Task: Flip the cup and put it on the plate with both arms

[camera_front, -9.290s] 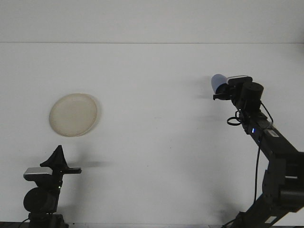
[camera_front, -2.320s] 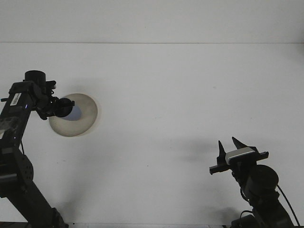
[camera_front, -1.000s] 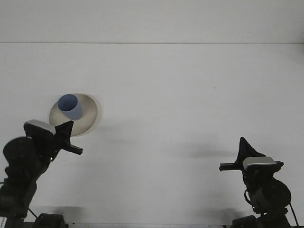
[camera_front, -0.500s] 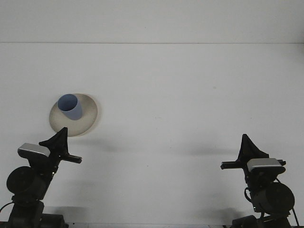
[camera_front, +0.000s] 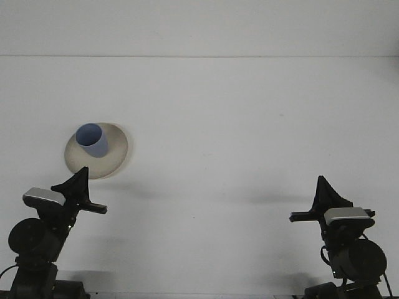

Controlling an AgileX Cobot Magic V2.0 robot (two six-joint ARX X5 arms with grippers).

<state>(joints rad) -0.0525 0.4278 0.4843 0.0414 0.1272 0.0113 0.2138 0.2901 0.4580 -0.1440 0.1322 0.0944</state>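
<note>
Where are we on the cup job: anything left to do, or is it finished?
It looks finished. The blue cup stands on the plate with its opening facing up. Nothing is in hand: the left gripper and the right gripper are both near the table's front edge, apart from the cup and holding nothing. No step looks left.

A small blue plastic cup (camera_front: 92, 140) stands upright, mouth up, on a round beige plate (camera_front: 115, 152), over the plate's left part. The plate lies on the white table (camera_front: 237, 124) toward its left edge, about midway back. The left gripper (camera_front: 76, 190) is near the front left corner, just before the plate; the right gripper (camera_front: 325, 198) is near the front right corner, well apart from both.
</note>
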